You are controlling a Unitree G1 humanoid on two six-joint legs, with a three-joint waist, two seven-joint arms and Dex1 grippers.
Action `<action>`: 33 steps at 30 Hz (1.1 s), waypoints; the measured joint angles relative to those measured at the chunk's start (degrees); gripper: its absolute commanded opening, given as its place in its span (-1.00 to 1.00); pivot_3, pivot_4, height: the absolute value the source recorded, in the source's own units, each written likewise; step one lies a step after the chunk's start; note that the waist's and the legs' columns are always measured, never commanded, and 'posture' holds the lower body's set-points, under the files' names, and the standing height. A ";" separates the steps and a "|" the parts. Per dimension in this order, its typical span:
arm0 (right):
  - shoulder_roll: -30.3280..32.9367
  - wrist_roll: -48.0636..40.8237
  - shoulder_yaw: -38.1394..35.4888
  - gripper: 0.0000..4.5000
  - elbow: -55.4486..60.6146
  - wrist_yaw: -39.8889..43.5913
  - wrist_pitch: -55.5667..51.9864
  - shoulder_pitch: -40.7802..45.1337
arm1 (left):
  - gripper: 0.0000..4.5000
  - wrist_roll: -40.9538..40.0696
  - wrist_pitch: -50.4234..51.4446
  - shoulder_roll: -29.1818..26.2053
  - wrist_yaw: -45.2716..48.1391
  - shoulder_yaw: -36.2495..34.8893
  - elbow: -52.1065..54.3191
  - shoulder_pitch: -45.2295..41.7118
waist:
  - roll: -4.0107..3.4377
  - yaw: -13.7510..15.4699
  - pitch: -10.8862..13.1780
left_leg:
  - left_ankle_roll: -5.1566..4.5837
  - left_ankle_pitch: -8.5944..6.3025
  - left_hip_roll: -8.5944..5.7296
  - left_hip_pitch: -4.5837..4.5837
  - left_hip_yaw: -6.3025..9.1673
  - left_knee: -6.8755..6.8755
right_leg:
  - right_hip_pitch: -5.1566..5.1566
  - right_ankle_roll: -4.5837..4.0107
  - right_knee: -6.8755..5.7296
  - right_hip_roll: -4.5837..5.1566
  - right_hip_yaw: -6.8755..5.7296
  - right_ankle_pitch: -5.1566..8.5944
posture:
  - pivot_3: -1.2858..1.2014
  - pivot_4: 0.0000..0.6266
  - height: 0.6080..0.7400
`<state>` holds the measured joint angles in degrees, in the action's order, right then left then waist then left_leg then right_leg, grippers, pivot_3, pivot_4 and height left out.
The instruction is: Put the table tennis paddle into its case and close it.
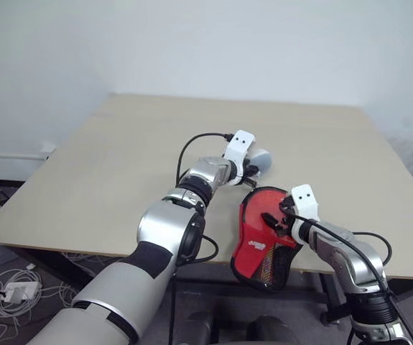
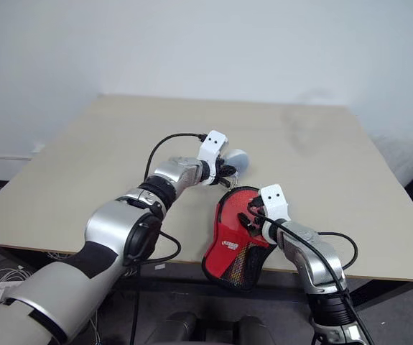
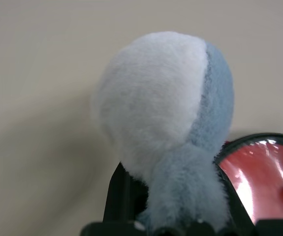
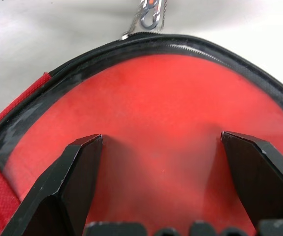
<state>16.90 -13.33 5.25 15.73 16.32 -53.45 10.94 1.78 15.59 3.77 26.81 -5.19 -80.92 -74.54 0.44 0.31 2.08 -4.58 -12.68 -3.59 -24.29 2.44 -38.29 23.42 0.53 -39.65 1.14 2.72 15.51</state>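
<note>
At the near edge of the surface (image 1: pixel 105 165) lies the case (image 1: pixel 263 241), its handle end hanging slightly over the rim toward the robot and its round head pointing away, so the long axis runs roughly near-to-far. Through the clear window a red face shows, which I judge to be the table tennis paddle (image 4: pixel 166 128) already inside. The right gripper (image 4: pixel 173 162) rests over that window with its two black fingers spread wide, holding nothing, apparently steadying the case.

Just beyond the case's rounded far rim, the left gripper (image 1: pixel 253 170) is clamped on the grey plush ball (image 3: pixel 166 118), which fills its wrist view with the red window edge just beside it. A metal zip pull (image 4: pixel 148 17) sits at the top of the rim, right past the right gripper.

The move ahead likely turns on this: the ball's cord leads to the zip, so the left arm, nearer the far rim, must draw it along the curved edge while the right holds the case down.
</note>
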 measured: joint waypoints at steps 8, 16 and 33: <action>0.35 0.00 0.00 0.86 0.93 0.11 -0.71 -0.33 | -0.75 -0.01 -1.01 4.37 -4.86 -2.45 -0.69 -0.51 | 0.00 0.06 0.00 | 0.00 0.00 -0.02 -0.01 0.00 0.00 | -0.01 0.00 0.00 0.01 -0.08 0.00 | 0.03 -1.00 1.00; 0.61 0.06 0.00 0.86 1.81 0.01 -1.31 -0.62 | -0.75 1.08 -2.83 5.96 -9.35 -2.89 -0.93 -0.58 | -0.01 0.13 0.00 | 0.00 0.00 -0.05 -0.01 0.00 0.00 | -0.01 0.00 0.00 0.05 -0.09 0.00 | 0.03 -1.00 1.00; 0.28 0.06 -0.38 0.86 3.28 -1.15 -1.82 -1.82 | -0.75 18.12 -17.81 6.35 4.24 16.04 -1.50 0.06 | -0.03 0.27 -0.02 | 0.00 0.00 -0.05 -0.01 0.00 0.01 | -0.05 0.00 0.02 0.08 -0.08 0.00 | 0.03 -1.00 1.00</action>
<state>17.18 -13.27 4.88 19.02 15.17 -55.27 9.12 19.90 -2.22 10.13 31.04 10.85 -82.42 -74.49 0.41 0.58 2.06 -4.57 -12.68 -3.65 -24.30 2.43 -38.27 23.37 0.53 -39.63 1.22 2.64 15.52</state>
